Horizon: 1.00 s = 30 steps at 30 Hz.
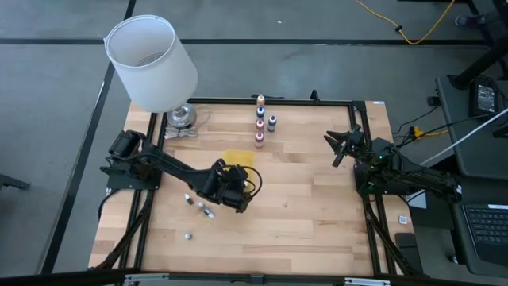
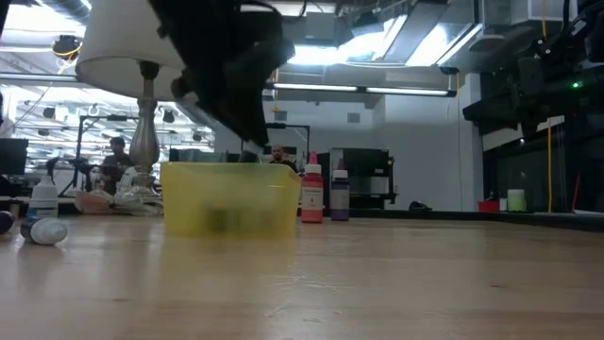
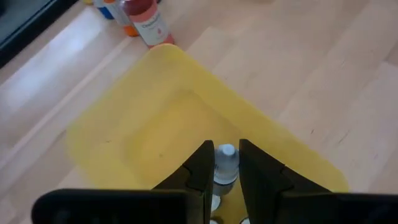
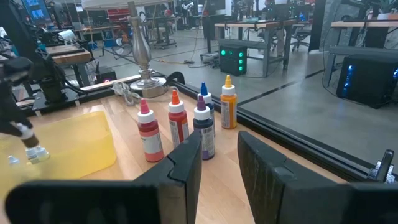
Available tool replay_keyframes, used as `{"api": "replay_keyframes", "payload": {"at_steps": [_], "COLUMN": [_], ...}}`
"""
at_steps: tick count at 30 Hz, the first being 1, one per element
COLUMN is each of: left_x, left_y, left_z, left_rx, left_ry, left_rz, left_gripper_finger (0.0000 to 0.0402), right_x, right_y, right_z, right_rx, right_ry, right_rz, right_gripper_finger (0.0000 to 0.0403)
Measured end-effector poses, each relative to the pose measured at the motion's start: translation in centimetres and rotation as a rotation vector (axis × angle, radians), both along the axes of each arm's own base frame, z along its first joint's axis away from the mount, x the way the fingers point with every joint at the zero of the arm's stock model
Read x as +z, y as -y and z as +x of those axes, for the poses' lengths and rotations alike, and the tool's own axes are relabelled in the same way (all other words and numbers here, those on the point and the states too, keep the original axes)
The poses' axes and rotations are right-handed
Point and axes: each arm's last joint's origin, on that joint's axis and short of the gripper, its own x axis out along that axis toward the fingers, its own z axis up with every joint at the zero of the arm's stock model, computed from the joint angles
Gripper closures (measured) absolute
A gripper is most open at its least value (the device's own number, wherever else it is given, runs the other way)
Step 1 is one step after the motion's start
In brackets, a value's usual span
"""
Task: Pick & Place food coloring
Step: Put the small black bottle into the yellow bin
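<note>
While the left gripper (image 3: 226,180) hangs over the yellow tray (image 3: 155,118), we see its two dark fingers (image 3: 202,168) pinched tight on a tiny white-capped bottle (image 3: 226,163), held upright between them. In the high view that gripper (image 1: 230,184) sits just toward the near side of the tray (image 1: 240,158), around the middle of the wooden table (image 1: 317,206). In the right wrist view, the same small bottle (image 4: 34,153) hangs at the tip of the left arm above the tray (image 4: 68,146).

Moving outward, we spot four more little bottles lying on the table near the left arm: three close together and one (image 1: 188,235) nearer the front edge. Toward the far edge stands a cluster of taller dropper bottles (image 1: 261,121) in red, orange, blue and dark tones, beside the tray in the right wrist view (image 4: 177,124). A lamp with a white shade (image 1: 152,62) stands at the far left corner.

Over on the right side, the right gripper (image 1: 343,145) waits above the table, its fingers (image 4: 186,165) narrowly parted and holding nothing.
</note>
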Motion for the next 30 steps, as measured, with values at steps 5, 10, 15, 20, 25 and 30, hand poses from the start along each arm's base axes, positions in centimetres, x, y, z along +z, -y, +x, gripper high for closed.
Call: {"api": "replay_keyframes", "payload": {"at_steps": [5,10,15,20,25,30], "left_x": [-2.1,-3.6,-4.7,-4.9,-4.9,-4.8], "left_y": [-0.7,-1.1,-1.6,-1.6,-1.5,-1.5], "left_z": [-0.2,-0.8,-1.0,-1.0,-1.0,-1.0], "left_rx": [-0.017,-0.008,-0.034,-0.051,-0.062,-0.054], "left_ry": [0.029,0.034,0.027,0.029,0.023,0.030], "left_rz": [-0.017,0.002,-0.037,-0.041,-0.078,-0.093], "left_gripper_finger": [0.0345,0.0345,0.0345,0.0341,0.0315,0.0286], "right_x": [0.0,0.0,0.0,0.0,0.0,0.0], "right_y": [0.0,0.0,0.0,0.0,0.0,0.0], "right_z": [0.0,0.0,0.0,0.0,0.0,0.0], "right_rx": [0.000,0.000,0.000,0.000,0.000,0.000], "right_ry": [0.000,0.000,0.000,0.000,0.000,0.000], "right_rz": [0.000,0.000,0.000,0.000,0.000,0.000], "right_gripper_finger": [0.0297,0.0297,0.0297,0.0297,0.0297,0.0297]}}
